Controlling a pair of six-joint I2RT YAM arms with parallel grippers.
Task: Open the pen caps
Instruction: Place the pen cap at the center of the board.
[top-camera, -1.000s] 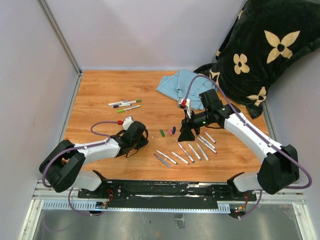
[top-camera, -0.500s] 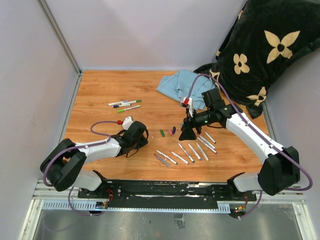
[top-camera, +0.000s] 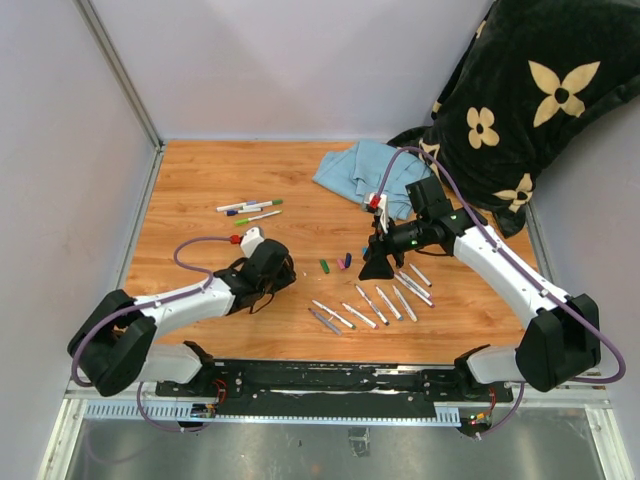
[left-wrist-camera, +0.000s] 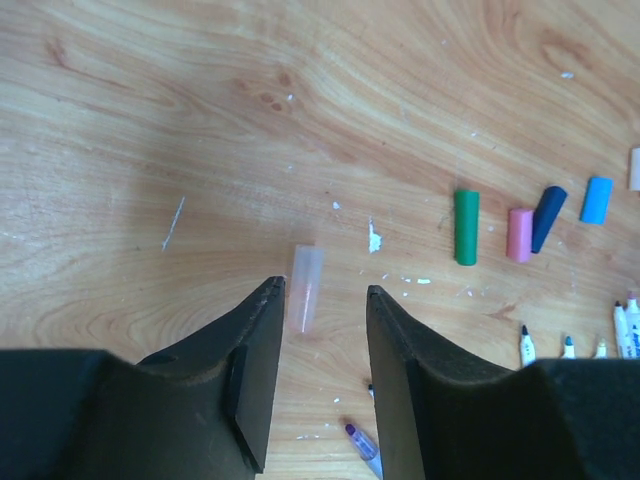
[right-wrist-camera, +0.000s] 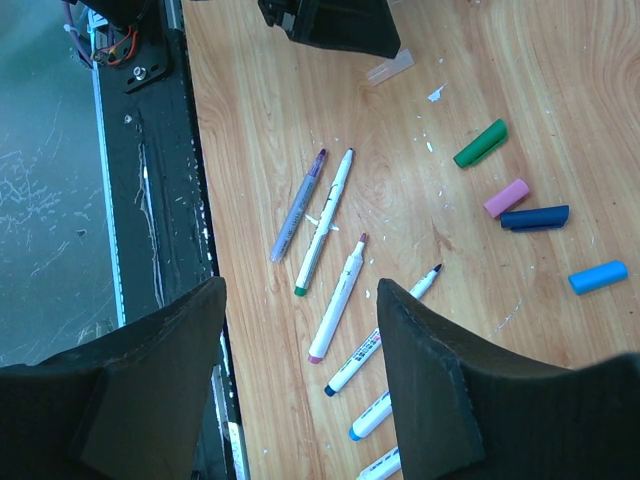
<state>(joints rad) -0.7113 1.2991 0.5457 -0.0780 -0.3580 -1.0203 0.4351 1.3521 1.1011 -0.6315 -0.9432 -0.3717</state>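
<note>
In the left wrist view my left gripper (left-wrist-camera: 323, 290) stands open just above the wood. A clear pinkish pen cap (left-wrist-camera: 303, 288) lies loose on the table by its left fingertip. Further right lie a green cap (left-wrist-camera: 466, 227), a pink cap (left-wrist-camera: 520, 234), a dark blue cap (left-wrist-camera: 547, 218) and a light blue cap (left-wrist-camera: 596, 199). My right gripper (right-wrist-camera: 298, 300) hangs open and holds nothing, above several uncapped white markers (right-wrist-camera: 340, 297). From above, the left gripper (top-camera: 283, 275) is left of the caps (top-camera: 325, 266) and the right gripper (top-camera: 375, 268) is just right of them.
Four capped markers (top-camera: 250, 209) lie at the back left of the wooden table (top-camera: 200, 180). A blue cloth (top-camera: 360, 170) and a black flowered blanket (top-camera: 520, 110) fill the back right. The black base rail (right-wrist-camera: 150, 200) runs along the near edge.
My left gripper has opened and the clear cap now lies free on the table. The left wrist has shifted slightly back. The right arm has barely moved.
</note>
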